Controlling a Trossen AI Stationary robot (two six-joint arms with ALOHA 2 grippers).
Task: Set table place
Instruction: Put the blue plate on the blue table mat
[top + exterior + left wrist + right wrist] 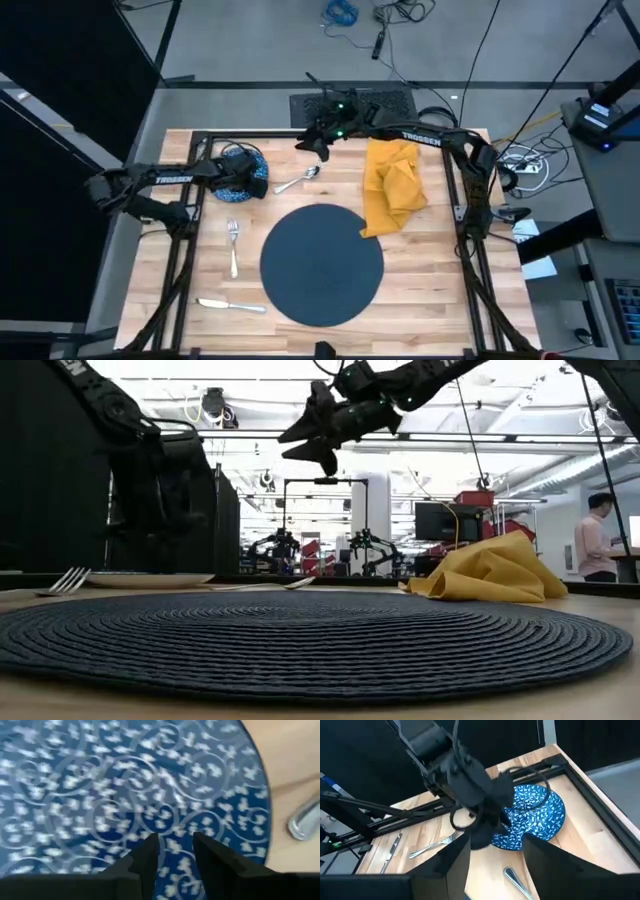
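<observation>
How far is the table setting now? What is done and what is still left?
Little looks done. The round mat lies centred with nothing on it. The left gripper, fingers open, hangs over the blue plate at the far left. The right gripper is raised, open and empty. The napkin is crumpled, and the fork, knife and spoon lie scattered.

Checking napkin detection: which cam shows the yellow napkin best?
High view: the whole crumpled napkin shows on the table, right of the round dark mat. Low view gives only its side profile. Neither wrist view shows it.
</observation>
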